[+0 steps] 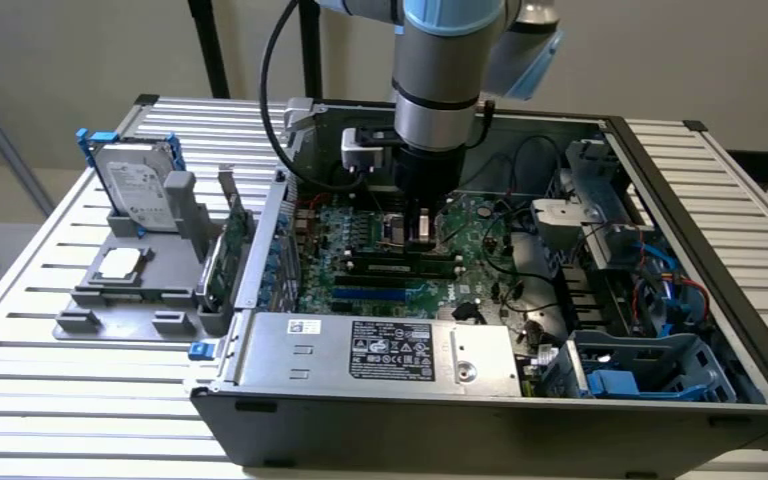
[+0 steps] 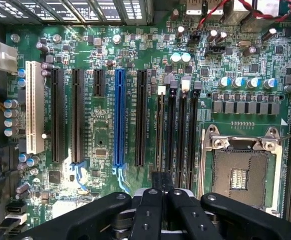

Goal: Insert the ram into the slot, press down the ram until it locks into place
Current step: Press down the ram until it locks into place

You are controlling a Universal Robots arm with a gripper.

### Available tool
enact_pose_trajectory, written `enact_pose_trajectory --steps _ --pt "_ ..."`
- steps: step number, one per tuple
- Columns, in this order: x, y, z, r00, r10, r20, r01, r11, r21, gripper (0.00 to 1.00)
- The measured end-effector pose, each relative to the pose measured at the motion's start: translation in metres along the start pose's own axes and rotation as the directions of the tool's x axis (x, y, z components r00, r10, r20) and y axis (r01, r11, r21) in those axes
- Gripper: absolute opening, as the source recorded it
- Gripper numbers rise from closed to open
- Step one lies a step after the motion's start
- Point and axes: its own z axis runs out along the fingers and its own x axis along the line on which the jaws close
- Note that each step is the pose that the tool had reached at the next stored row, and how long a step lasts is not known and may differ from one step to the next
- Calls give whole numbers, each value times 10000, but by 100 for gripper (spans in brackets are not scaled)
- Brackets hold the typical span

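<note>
The ram [image 2: 160, 131] stands edge-up in the slot [image 2: 161, 92], the outermost of several parallel black memory slots beside the CPU socket. In the exterior view the ram [image 1: 398, 263] is a dark green strip lying across the motherboard's middle. My gripper [image 2: 161, 182] is shut, its black fingertips pressed together right over one end of the ram. Seen from outside, the gripper [image 1: 422, 238] points straight down into the open computer case, just above the ram. Whether the tips touch the ram I cannot tell.
Empty black memory slots [image 2: 181, 140] run beside the ram, with the CPU socket [image 2: 240, 170] past them. A blue slot [image 2: 119, 117] and a white slot [image 2: 34, 107] lie further off. The power supply [image 1: 371, 350], cables [image 1: 531, 270] and case walls ring the board. A hard drive [image 1: 137, 190] stands outside.
</note>
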Motion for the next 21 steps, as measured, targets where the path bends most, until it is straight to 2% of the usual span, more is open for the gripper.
enact_pose_trajectory --steps 2,6,8,21 --pt "0 1 -61 10000 2 20 -2 10000 -3 11" --pt "10 -2 -247 10000 -2 8 2 10000 -30 11" --pt "13 -3 -306 10000 -2 8 2 10000 -42 11" --pt "13 -3 -308 10000 -2 10 2 10000 -43 11"
